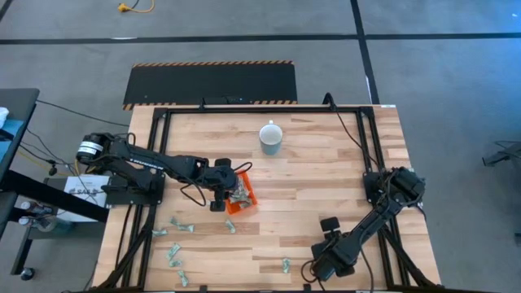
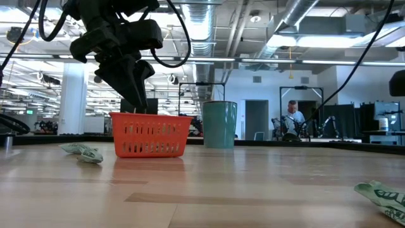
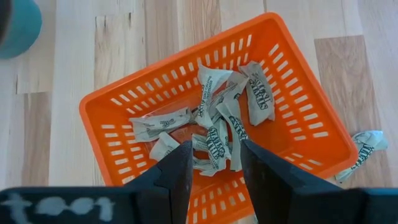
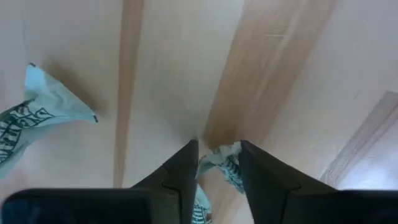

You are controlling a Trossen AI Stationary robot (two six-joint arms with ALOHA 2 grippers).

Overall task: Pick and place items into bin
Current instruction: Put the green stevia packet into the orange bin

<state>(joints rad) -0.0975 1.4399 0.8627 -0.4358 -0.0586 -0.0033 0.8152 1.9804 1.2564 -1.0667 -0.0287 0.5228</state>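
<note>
Left gripper (image 3: 214,163) is held open over the orange bin (image 3: 298,93), wrappers (image 3: 233,106) piled inside. Right gripper (image 4: 216,163) is closing on a wrapped piece (image 4: 225,163) well apart from the bin; lifting and carrying binward likely comes next.

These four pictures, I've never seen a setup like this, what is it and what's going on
It is a two-armed robot at a wooden table. One picture looks straight down, one looks level across the tabletop, and two come from cameras on the wrists. The left claw hangs open above an orange bin already holding several crinkled green-and-white items. The right claw, near the table's front edge, has its fingers on either side of one item. More items lie loose on the table, and a pale mug stands farther back.
</note>
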